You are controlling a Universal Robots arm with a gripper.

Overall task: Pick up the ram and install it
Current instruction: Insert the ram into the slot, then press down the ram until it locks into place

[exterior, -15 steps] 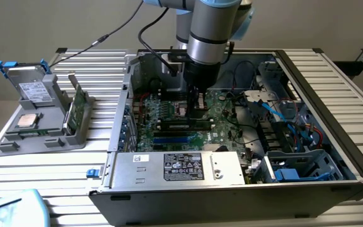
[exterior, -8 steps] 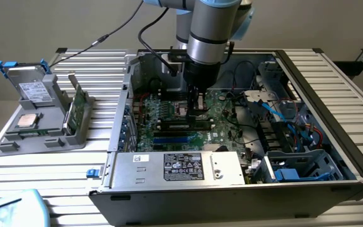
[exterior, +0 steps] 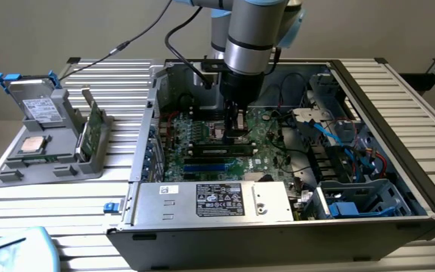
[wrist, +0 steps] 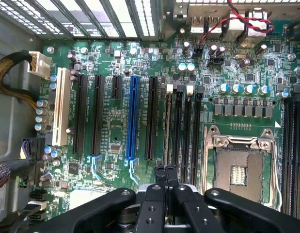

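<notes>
**Exterior view.** The arm [exterior: 251,34] reaches straight down into the open computer case [exterior: 278,243] with its wrist vertical. The gripper [exterior: 237,135] hangs low over the motherboard [exterior: 179,153]. The ram [exterior: 221,151] stands on edge in a memory slot, just below the fingertips and beside the processor socket. On the counter [exterior: 43,209] at the exterior view's left, well apart from the case, a grey holder [exterior: 51,164] carries further green sticks [exterior: 93,124].

**Wrist view.** The fingers [wrist: 159,177] are drawn close together, with only a thin dark line between them. They sit directly above the ram [wrist: 167,126], which occupies the memory slot nearest the blue expansion slot [wrist: 133,116]. The neighbouring memory slots are bare, and the processor socket [wrist: 239,174] lies on their far side. Whether the fingertips nip the stick's top edge or merely rest over it cannot be told.

**Step in hand (judged).** The pick-up appears to be done and the installation is under way, at the seating stage. Seating calls for a straight downward press, with the stick's edge kept in line with the slot until both end latches close.
</notes>
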